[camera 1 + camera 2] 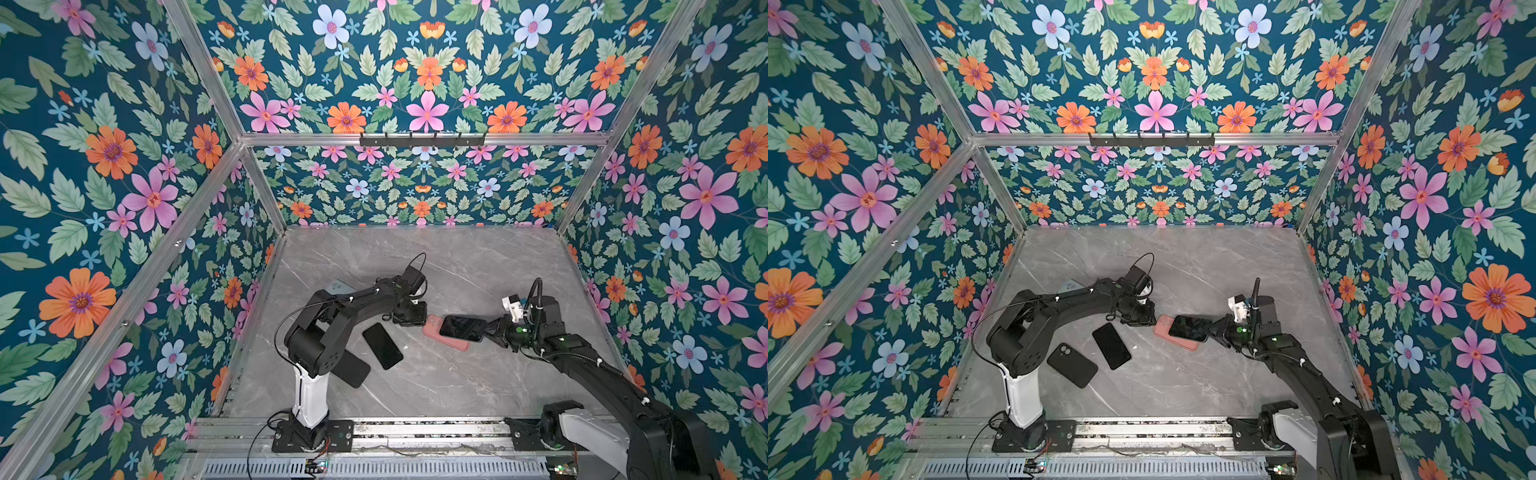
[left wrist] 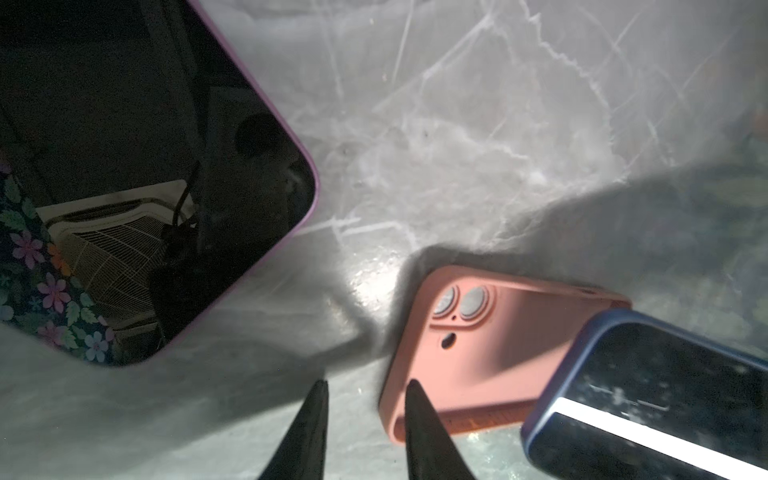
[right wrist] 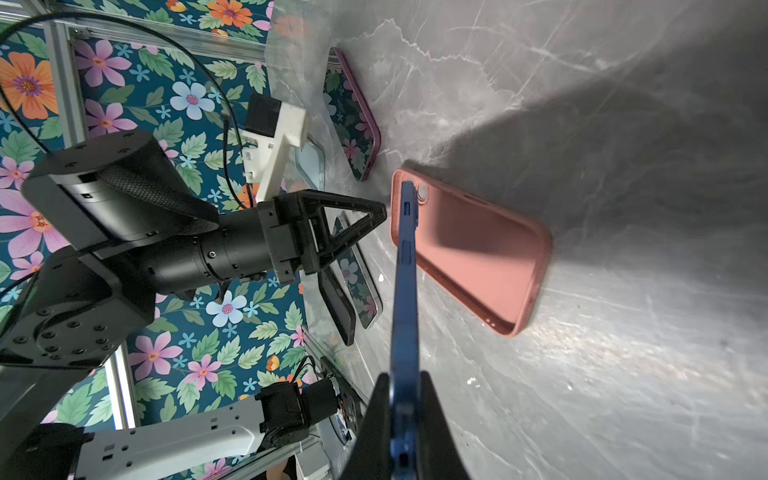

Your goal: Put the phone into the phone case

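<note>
Near edge: black phone case (image 1: pixel 1072 365) lies flat on the grey marble table (image 1: pixel 457 257), camera cutout showing, partly under the left arm in the top left view only. Just beside it is a black-screened phone (image 1: pixel 382 346), screen up, lying diagonally.

Mid-table: left gripper (image 2: pixel 368 388) is low over the table. Jaws are partly apart with nothing between them. Its tips sit just beside the camera-hole end of the pink phone case (image 2: pixel 490 365). One tip overlaps the case rim in the left wrist view; cannot tell if it touches.

The pink phone case lies flat with its open side up, cavity bare in the right wrist view.

Right gripper (image 3: pixel 404 378) is clamped across one end of the blue phone (image 3: pixel 405 270). In both top views the blue phone (image 1: pixel 462 328) is screen up and hangs over the pink phone case, skewed to it and covering part of it. It is not seated in the case. Its free end is at the camera corner; contact unclear.

A purple-rimmed phone (image 2: pixel 145 166) lies screen up near the case's camera end, with bare table between them. It shows only in the wrist views.

Farthest: a pale blue device (image 1: pixel 1069 286) peeks out behind the left arm. Cannot tell whether it is a phone or a case.
</note>
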{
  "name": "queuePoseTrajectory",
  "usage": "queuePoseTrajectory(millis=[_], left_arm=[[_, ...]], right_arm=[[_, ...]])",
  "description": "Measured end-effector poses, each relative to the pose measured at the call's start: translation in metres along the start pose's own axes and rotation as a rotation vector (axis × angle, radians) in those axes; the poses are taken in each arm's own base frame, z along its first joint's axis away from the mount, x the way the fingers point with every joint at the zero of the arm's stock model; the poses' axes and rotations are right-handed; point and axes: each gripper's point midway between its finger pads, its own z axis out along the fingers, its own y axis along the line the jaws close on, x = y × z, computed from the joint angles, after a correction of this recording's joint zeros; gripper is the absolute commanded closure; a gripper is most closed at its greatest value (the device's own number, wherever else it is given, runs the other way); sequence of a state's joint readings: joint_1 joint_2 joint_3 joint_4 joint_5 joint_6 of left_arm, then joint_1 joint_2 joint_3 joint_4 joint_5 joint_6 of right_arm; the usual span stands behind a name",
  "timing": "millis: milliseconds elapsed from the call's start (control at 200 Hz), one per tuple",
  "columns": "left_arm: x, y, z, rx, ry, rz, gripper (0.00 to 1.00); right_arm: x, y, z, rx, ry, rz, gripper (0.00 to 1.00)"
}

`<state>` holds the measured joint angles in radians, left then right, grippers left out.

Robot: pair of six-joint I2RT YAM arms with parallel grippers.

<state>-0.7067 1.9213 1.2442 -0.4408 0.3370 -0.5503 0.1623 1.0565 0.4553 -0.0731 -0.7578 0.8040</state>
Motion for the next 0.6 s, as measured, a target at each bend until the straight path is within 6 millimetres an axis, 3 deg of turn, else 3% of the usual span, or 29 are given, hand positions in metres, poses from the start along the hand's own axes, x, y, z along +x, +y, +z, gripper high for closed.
queuePoseTrajectory(millis=[600], left_arm=[[0.0,0.0,0.001,0.083,-0.012,-0.034,0.55]], right_arm=[[-0.001,-0.002,0.02,-0.065,0.056,0.013,1.0]])
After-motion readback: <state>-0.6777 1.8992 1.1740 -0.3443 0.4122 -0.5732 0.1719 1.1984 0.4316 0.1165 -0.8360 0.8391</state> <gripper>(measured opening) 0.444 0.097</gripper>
